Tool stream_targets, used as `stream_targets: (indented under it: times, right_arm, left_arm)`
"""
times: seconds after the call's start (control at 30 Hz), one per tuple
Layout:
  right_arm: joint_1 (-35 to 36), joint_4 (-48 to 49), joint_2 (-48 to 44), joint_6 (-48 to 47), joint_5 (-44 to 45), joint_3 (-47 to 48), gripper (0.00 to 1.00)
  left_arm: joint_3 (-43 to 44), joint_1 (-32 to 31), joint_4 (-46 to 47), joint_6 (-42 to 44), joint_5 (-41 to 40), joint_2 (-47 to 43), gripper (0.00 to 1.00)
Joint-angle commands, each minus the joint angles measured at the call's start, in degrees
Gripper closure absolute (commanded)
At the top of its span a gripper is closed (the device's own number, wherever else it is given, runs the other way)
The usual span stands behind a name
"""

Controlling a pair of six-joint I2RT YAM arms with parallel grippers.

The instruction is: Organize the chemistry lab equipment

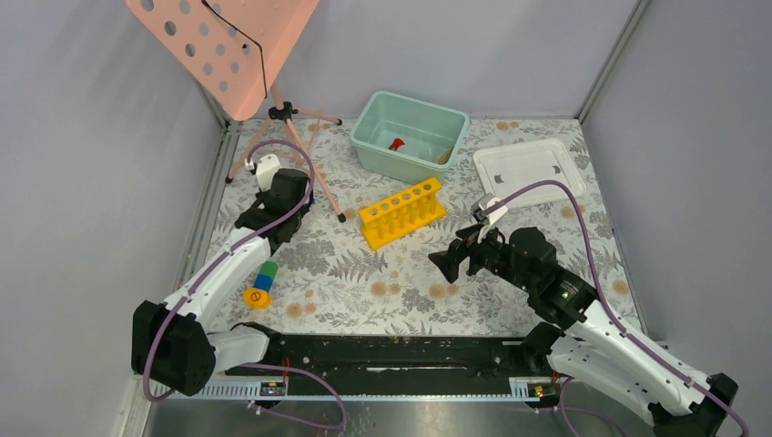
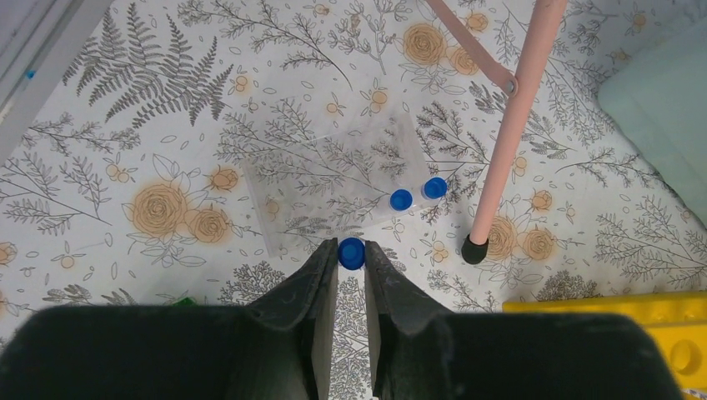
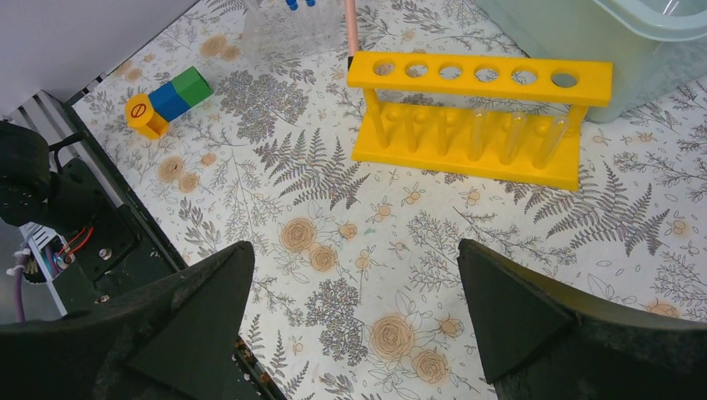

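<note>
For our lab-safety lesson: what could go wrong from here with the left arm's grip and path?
1. The left gripper pinches the blue-capped tube only at the very tip of its jaws; it might slip out when lifted.
2. The pink stand leg stands between this gripper and the yellow rack; a swing toward the rack could knock it.

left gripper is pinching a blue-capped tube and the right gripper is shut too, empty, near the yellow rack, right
Not quite. The right gripper is wide open, not shut, as the right wrist view shows. The rest holds: it is empty near the yellow rack, and the left gripper pinches a blue-capped tube.
</note>
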Motion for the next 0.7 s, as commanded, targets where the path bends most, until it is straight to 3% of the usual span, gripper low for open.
stream_targets:
  times: [0.0, 0.67]
  right_arm:
    - [0.3, 2.1, -0.2, -0.3, -0.1, 0.0, 0.01]
    - [0.3, 2.3, -0.4, -0.9, -0.3, -0.2, 0.01]
  left_arm:
    - [0.1, 1.1, 3.7, -1.2, 3.1, 1.5, 0.83]
    - [2.1, 2.7, 5.3, -1.0, 4.3, 6.6, 0.83]
